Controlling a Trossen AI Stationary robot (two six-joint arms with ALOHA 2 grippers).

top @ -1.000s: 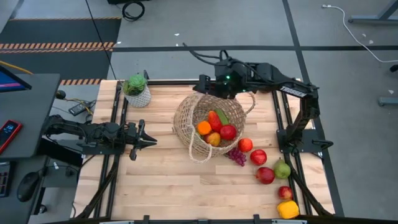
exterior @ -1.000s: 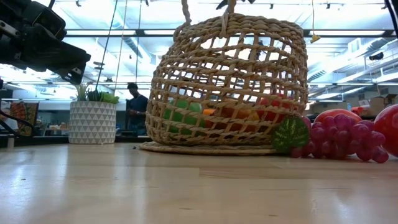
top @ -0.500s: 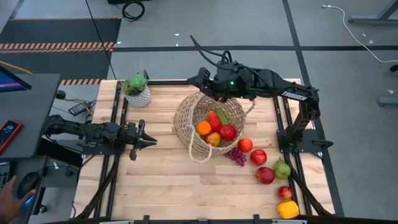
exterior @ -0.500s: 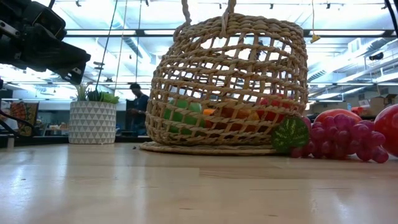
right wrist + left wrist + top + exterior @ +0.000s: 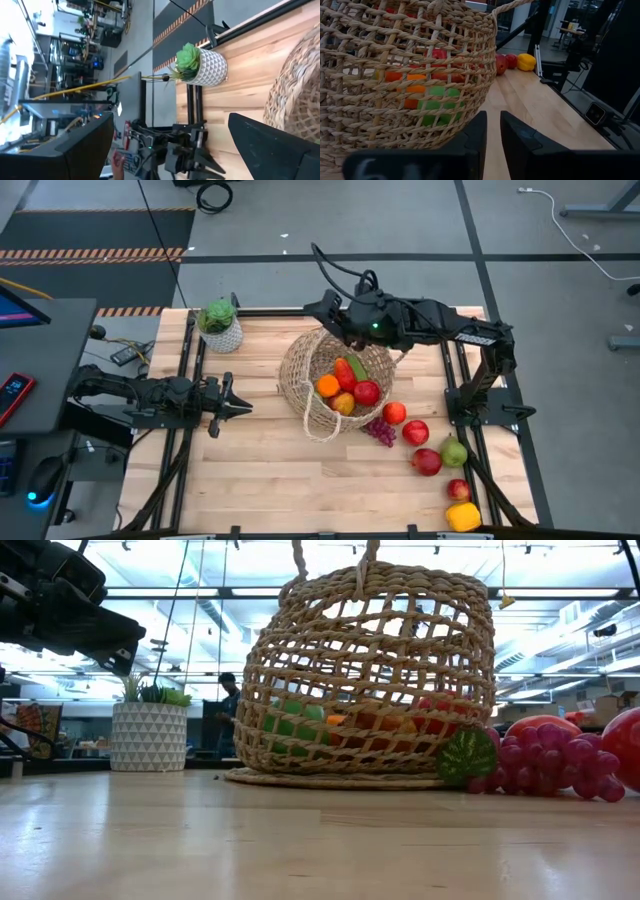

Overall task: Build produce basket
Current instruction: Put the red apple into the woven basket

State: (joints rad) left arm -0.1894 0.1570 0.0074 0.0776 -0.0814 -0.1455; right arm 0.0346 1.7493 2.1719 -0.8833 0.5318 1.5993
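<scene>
Since the earlier high view, your right arm has swung its wrist a little toward the upper left of the frame, and the right gripper point(image 5: 326, 308) still hangs over the far rim of the basket point(image 5: 300, 370), just above centre; the left arm has not stirred. You look to be between picks: the right gripper stands wide, holding nothing and touching nothing that shows, its dark fingers point(image 5: 270, 140) framing the worktop and the potted plant point(image 5: 199, 66) in its wrist view. The basket stands upright at the middle of the high frame with an orange point(image 5: 328, 385), a red apple point(image 5: 366, 392) and other pieces already inside. Much of the produce point(image 5: 428, 448) is still out, strung from the grapes point(image 5: 381, 431) just beside the basket down to the yellow pepper point(image 5: 462, 516) at the lower right. Your next move, as I judge it, is to carry the right gripper down to that row and close on one piece. The left gripper point(image 5: 238, 407), slightly open and empty, waits at the left of the high frame, pointing at the basket
</scene>
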